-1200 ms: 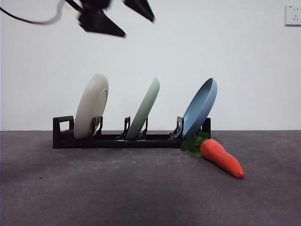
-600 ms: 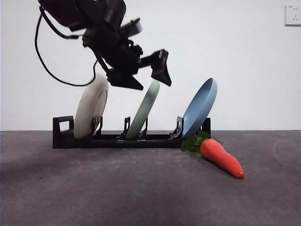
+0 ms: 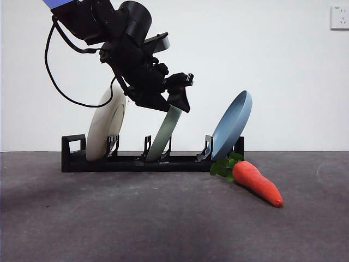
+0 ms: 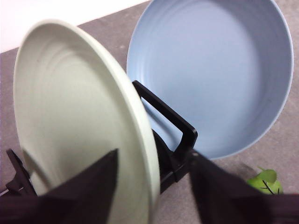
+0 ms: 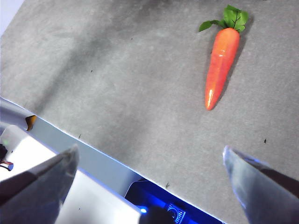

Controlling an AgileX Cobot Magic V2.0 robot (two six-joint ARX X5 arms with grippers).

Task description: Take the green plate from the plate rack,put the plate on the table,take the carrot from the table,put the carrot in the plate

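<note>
- Left gripper (image 3: pixel 175 105) down at the top edge of the green plate (image 3: pixel 166 134), jaws spread and straddling the rim, one on each face; not clamped, gap visible on the outer side in the left wrist view (image 4: pixel 152 186).
- Green plate (image 4: pixel 79 126) seated in the middle slot of the plate rack (image 3: pixel 136 161), leaning toward the blue plate (image 3: pixel 232 126).
- Cream-white plate (image 3: pixel 106 124) in the slot by the rack's square loop end, partly behind the arm and its cable.
- Blue plate (image 4: pixel 210 74) in the far-end slot, leaning the same way, its face turned to the wrist camera.
- Rack post (image 4: pixel 168 121) visible between green and blue plates.
- Carrot (image 3: pixel 256 182) lying on the table (image 3: pixel 163 218), just beside the blue-plate end of the rack, leaves toward the rack, tip pointing away and toward the front camera.
- Carrot leaves also peeking in at the edge of the left wrist view (image 4: pixel 266 181).
- Right gripper (image 5: pixel 149 168) held above bare table, jaws wide apart, holding nothing; carrot (image 5: pixel 222 65) well apart from it.
- Table edge and a blue-lit base showing in the right wrist view near the jaws.
</note>
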